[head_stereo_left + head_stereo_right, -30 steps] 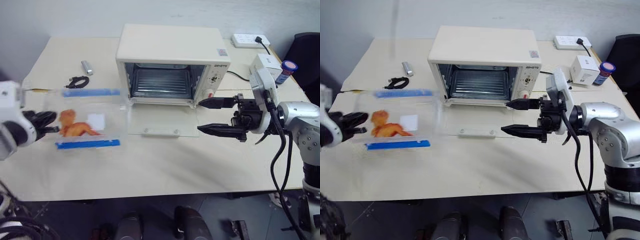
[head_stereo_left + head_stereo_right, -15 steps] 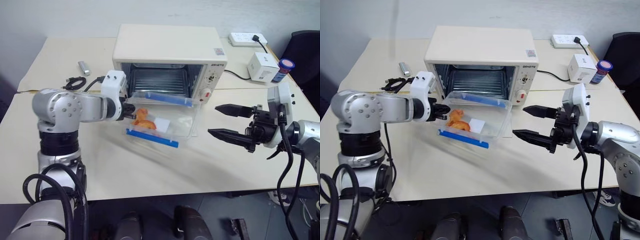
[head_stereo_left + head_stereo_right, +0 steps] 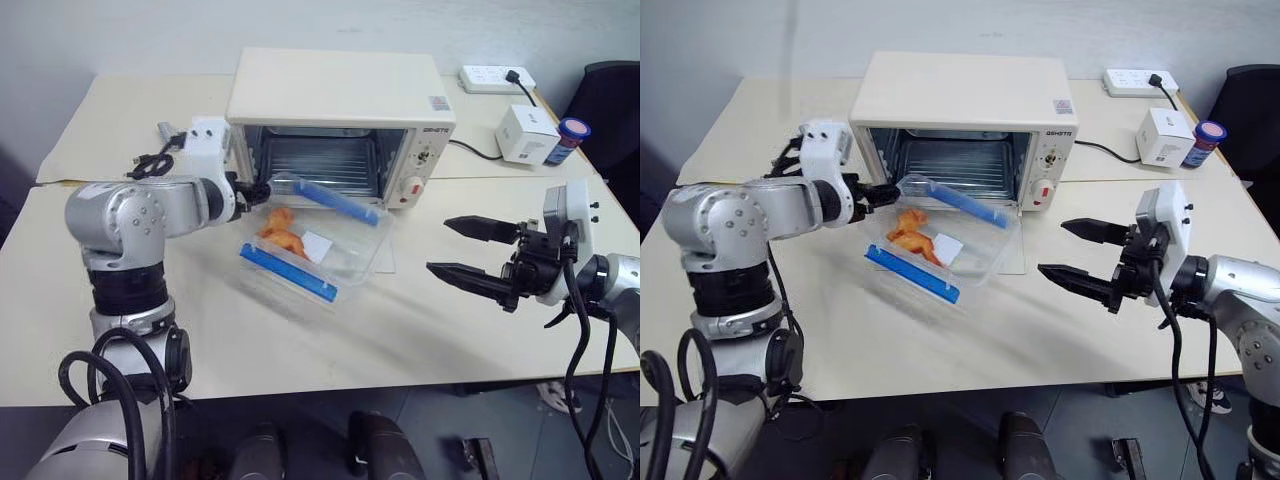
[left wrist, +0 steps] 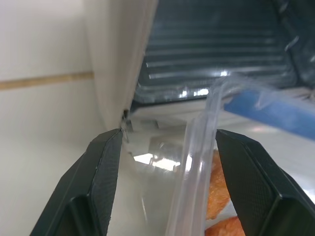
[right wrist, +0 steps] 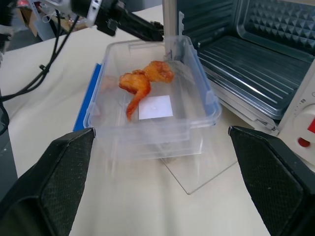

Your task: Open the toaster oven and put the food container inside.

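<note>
Clear food container (image 3: 312,245) lies diagonally before the open toaster oven (image 3: 340,125); both tools spread wide.

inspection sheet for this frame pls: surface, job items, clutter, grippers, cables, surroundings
Surface: beige table, two tops butted together.
Job's things: oven, door folded down flat; container tilted on the door before the opening, not inside.
Clutter: white box, blue-capped jar, small metal cylinder.
Grippers: left gripper open, container rim between its fingers; right gripper open, empty, right of the door.
Cables: power strip with black lead to the oven; coiled black cable.
Surroundings: grey wall; dark chair.
</note>
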